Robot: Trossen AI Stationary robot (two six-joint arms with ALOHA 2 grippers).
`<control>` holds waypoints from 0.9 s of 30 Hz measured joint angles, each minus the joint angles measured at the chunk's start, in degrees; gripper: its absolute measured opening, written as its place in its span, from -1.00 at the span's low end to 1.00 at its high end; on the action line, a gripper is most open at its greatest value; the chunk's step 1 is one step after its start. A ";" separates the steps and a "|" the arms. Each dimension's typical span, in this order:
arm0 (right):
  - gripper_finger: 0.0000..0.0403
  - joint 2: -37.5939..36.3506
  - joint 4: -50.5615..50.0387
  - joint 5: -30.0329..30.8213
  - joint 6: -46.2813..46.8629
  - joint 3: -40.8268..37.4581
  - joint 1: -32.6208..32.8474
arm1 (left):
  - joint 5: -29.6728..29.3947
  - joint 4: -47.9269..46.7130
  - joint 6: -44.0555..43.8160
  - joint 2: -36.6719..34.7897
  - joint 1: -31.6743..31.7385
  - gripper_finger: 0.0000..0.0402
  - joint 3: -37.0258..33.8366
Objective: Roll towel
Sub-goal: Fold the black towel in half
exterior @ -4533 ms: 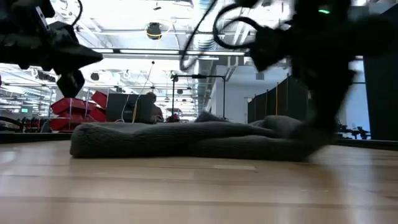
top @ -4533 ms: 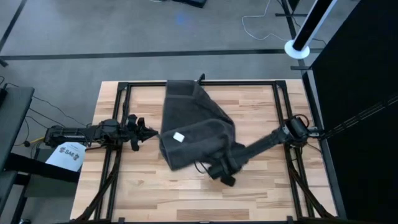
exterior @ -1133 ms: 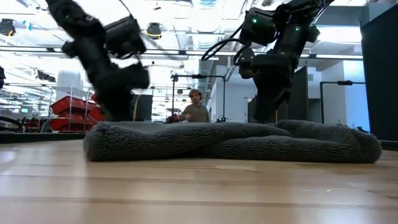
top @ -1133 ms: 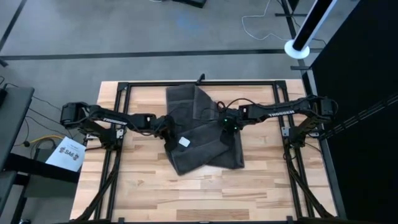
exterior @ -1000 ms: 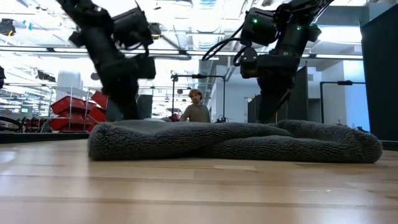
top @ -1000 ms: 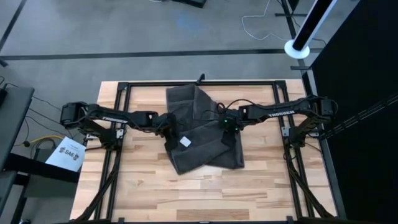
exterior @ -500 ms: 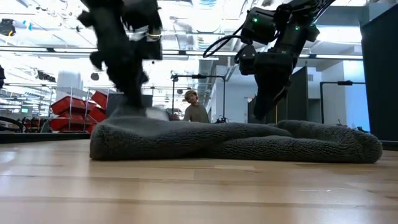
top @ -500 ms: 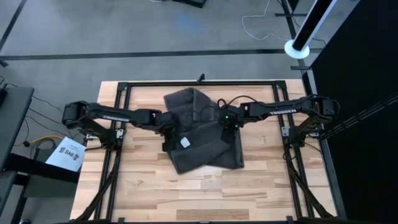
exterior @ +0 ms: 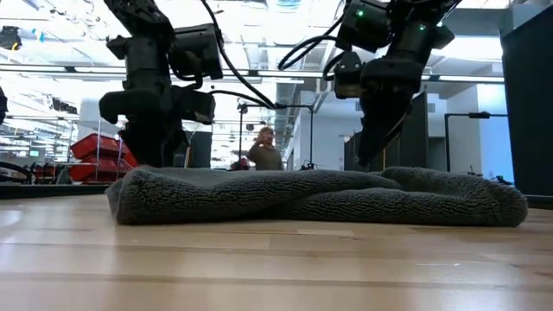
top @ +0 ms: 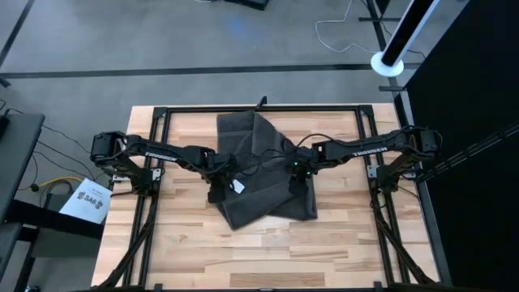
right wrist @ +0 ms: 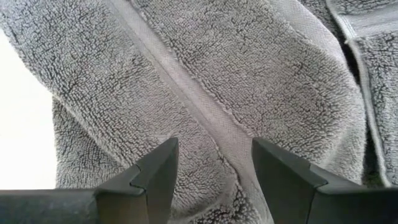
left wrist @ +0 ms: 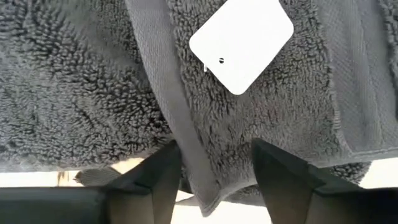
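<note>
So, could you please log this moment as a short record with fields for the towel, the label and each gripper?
towel: dark grey terry towel, lying crumpled and partly folded mid-table, not rolled
label: white label on the towel near the left gripper
left gripper: left gripper open, fingers straddling a towel hem at its left edge
right gripper: right gripper open, low over the towel's right side
background: person beyond the table

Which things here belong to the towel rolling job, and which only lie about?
Job:
- towel
- left claw, open at its edge
- right claw, open over it

Lying about:
- white paper beside the table
- red bins in the room
</note>
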 joint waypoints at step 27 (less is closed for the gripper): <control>-0.05 0.02 9.14 -0.14 -11.59 0.00 -0.84 | -4.53 -17.89 13.32 -0.53 -11.48 -1.00 25.34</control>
